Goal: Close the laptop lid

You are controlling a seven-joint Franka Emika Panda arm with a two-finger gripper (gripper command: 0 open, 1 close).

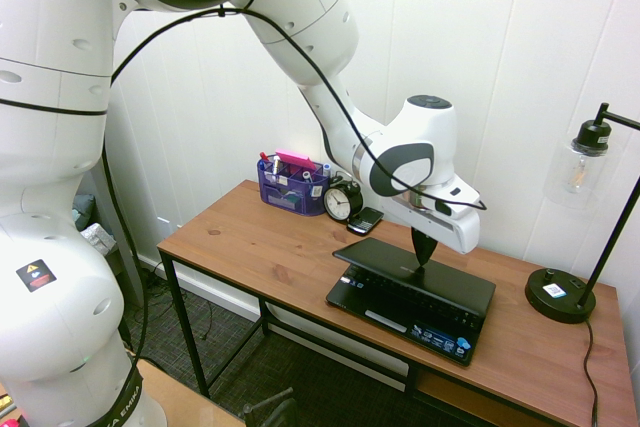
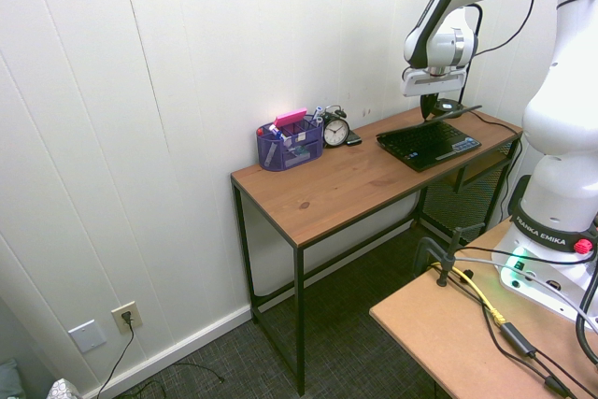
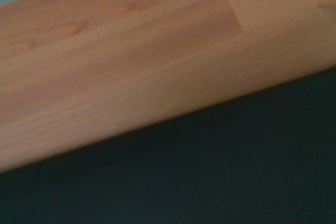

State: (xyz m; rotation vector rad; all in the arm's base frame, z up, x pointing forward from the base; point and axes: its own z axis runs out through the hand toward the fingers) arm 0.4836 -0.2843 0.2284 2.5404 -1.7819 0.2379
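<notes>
A wooden desk [image 1: 270, 247] with a black metal frame stands against a white panelled wall. Toward its left rear, in the first exterior view, sits a blue mesh organizer [image 1: 291, 187] holding pens and a pink item. Just beside it to the right is a round black alarm clock [image 1: 342, 201], with a small dark phone-like object [image 1: 365, 220] lying against the clock's right side.

Further right, the black netbook [image 1: 412, 315] rests near the desk's front edge, keyboard and blue stickers exposed. The laptop lid [image 1: 415, 277] is lowered most of the way, its plain black back facing up and tilted slightly above the keys, with a narrow gap open at the front.

The tool [image 1: 423, 250] points down onto the lid's back, tip touching it near the middle. Its fingers appear pressed together into a single dark point, gripping nothing.

At the desk's right end stands a black lamp [image 1: 562, 295] with a clear glass shade.

The wrist view, blurred, shows wood grain beside a dark surface.
</notes>
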